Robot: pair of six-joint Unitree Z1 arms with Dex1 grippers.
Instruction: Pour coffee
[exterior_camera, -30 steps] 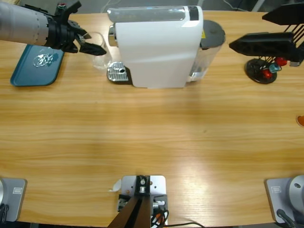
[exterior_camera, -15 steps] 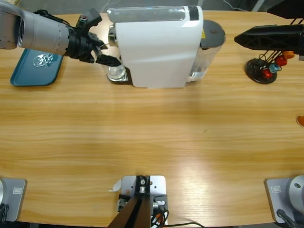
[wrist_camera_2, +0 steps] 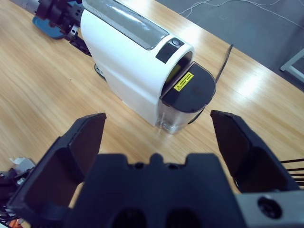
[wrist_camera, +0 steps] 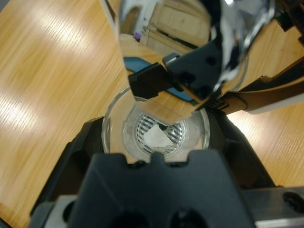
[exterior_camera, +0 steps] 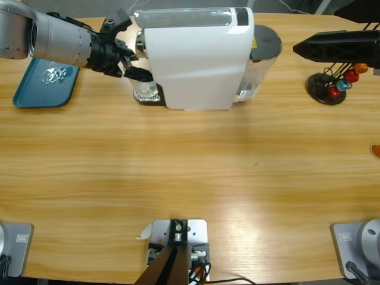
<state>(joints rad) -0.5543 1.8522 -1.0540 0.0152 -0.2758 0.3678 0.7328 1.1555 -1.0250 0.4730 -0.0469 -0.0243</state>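
Note:
A clear glass tumbler (exterior_camera: pixel 145 90) stands on the metal drip grate (wrist_camera: pixel 156 130) of the white coffee machine (exterior_camera: pixel 199 56), under its chrome spout (wrist_camera: pixel 228 42). My left gripper (exterior_camera: pixel 135 72) reaches in from the upper left and is open around the glass (wrist_camera: pixel 156 137), one black jaw on each side. The grate shows through the bottom of the glass. Coffee is out of view. My right gripper (wrist_camera_2: pixel 156 128) hovers high at the table's right end, wide open and holding nothing, facing the machine (wrist_camera_2: pixel 133 61).
A teal tray (exterior_camera: pixel 44 83) lies at the back left. A black capsule stand (exterior_camera: pixel 329 88) with red, blue and orange capsules sits at the back right. The machine's water tank (exterior_camera: pixel 264 56) is on its right side.
My left gripper carried the glass rightwards from beside the teal tray onto the drip grate under the spout. My right gripper barely moved.

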